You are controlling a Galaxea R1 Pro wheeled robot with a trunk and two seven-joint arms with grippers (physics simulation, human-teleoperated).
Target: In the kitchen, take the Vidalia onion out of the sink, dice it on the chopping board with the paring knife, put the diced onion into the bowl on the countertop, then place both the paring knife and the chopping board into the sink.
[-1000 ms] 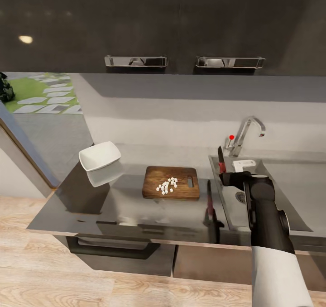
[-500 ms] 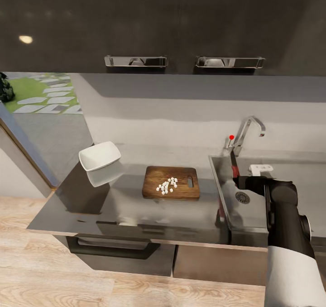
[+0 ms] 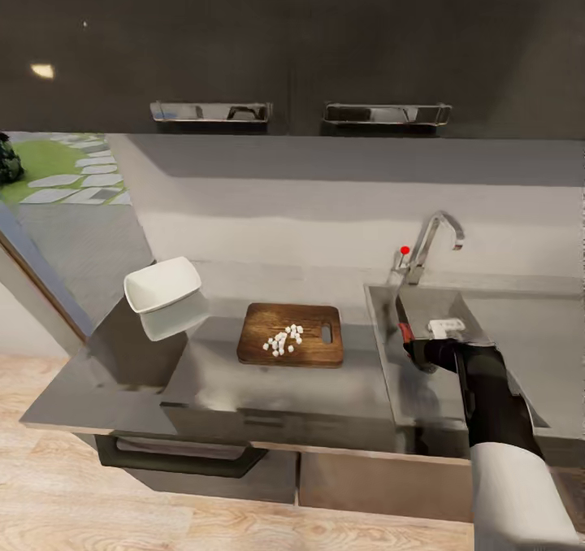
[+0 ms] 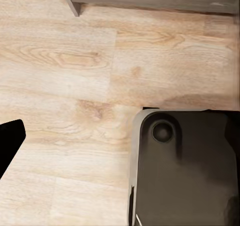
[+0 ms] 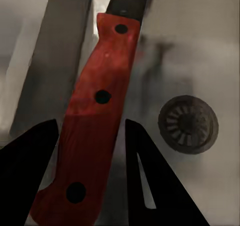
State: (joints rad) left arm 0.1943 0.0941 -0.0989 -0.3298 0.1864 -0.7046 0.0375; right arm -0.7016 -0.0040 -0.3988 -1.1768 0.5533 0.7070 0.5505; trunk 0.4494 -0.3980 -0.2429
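Nearest the camera in the head view, the right arm with its white forearm and black wrist reaches up from five o'clock, and the right gripper (image 3: 416, 348) hangs over the grey rectangular recessed sink (image 3: 382, 340). Its fingers (image 5: 30, 156) are clamped on the small red-handled paring knife with a dark blade (image 3: 402, 317); in the right wrist view the red handle (image 5: 90, 131) with three dark rivets lies between the two black fingers, the round drain (image 5: 188, 124) showing beyond it. The knife's long axis runs near to far, blade pointing toward twelve o'clock at the curved chrome faucet with a red knob (image 3: 431, 242). At nine o'clock from the gripper, on the dark-grey glossy desk (image 3: 244, 388), lies the rectangular dark-brown wooden chopping board (image 3: 291, 334), long axis left to right, handle hole at its three o'clock end, with small white diced onion pieces (image 3: 282, 340) near its middle. Farther toward nine o'clock stands the white squarish bowl (image 3: 162, 284), tilted. The left wrist view shows light wooden floor (image 4: 75, 76) and a dark robot base (image 4: 185, 171); whether the left fingers are apart or together cannot be told.
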